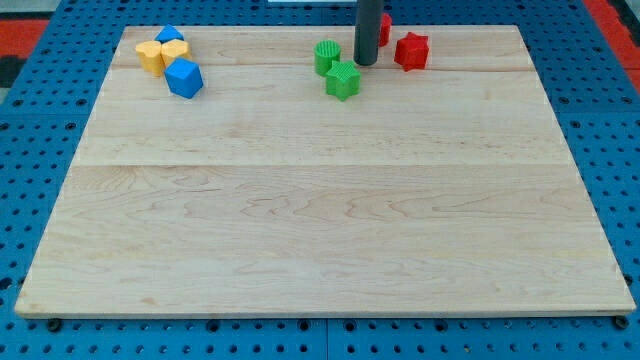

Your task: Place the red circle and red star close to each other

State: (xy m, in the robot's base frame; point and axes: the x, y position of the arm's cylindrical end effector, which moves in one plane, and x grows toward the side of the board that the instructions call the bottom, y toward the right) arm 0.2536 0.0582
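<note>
A red star block [411, 50] sits near the view's top, right of centre, on the wooden board [320, 220]. A second red block, the circle [384, 29], is mostly hidden behind my dark rod; only its right edge shows. My tip [365, 63] rests on the board just left of the red star and below the hidden red block, close to both. Two green blocks lie left of my tip: one [327, 56] higher up, a green star [342, 80] lower down.
At the view's top left is a cluster: two yellow blocks [151, 56] [173, 50], a blue block [184, 77] below them and another blue block [169, 35] behind. Blue pegboard [40, 200] surrounds the board.
</note>
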